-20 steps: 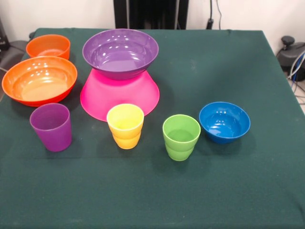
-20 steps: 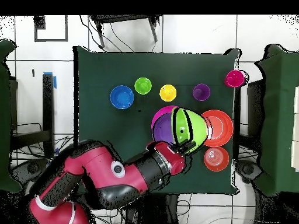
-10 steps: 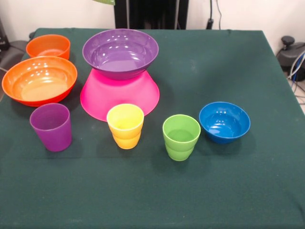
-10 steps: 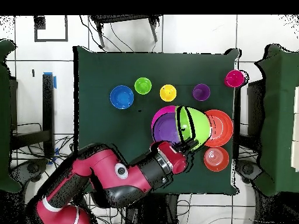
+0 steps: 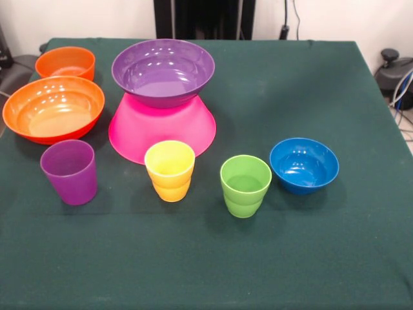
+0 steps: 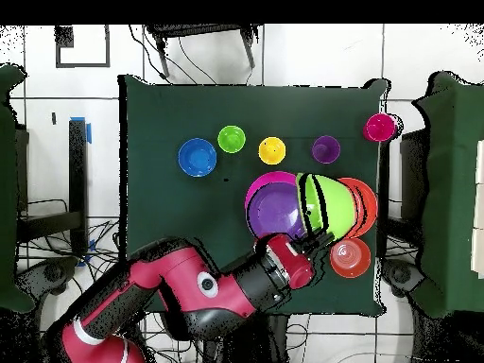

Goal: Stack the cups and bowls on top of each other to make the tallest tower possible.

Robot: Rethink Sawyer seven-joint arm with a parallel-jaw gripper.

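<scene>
- Pink bowl [image 5: 161, 129] upside down for a wide base — purple bowl [image 5: 162, 70] sits on top, back, left of centre.
- Gripper [image 6: 317, 238] clamps lime green bowl [image 6: 328, 203] high up — ready for stacking.

The Sawyer arm [image 6: 180, 301], seen only from overhead, is built of thick, rounded, glossy red segments joined by black cylindrical sections, with a broad red rounded base link [image 6: 95, 348] at its lower end. A small pale round disc [image 6: 205, 284] sits on the red shell partway along the arm, and beyond it comes a fat black collar [image 6: 253, 285]. Next to the collar is a squarish red wrist block [image 6: 289, 264], and from that block thin black parts of the gripper [image 6: 317, 227] extend outward, too fine to make out in detail.
</scene>
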